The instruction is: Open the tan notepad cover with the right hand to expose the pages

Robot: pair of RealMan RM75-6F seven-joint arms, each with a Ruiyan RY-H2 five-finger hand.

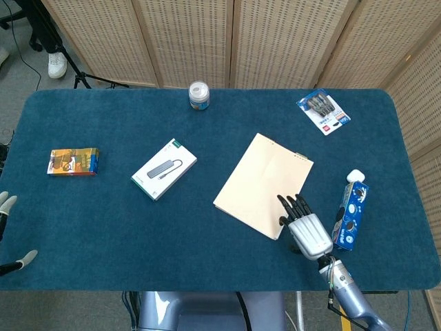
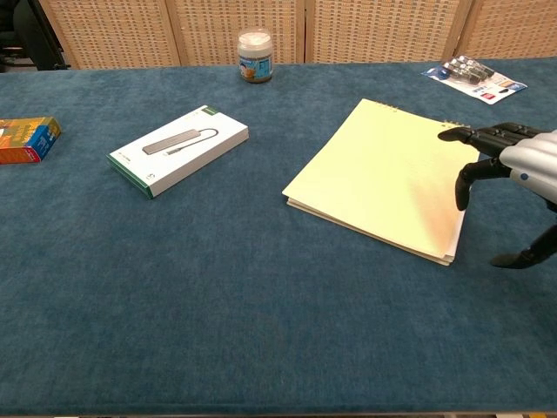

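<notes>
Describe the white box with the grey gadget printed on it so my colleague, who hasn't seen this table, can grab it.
On the blue table, look left of the tan notepad, toward the middle. The white box lies flat and angled there, below the small jar at the far edge. Unlike the colourful carton further left, it is white with a green edge.

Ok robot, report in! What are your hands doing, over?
Right robot hand open, over notepad's near edge. Left robot hand open at table edge. Notepad cover shut. Cookie box lies beside right robot hand.
</notes>
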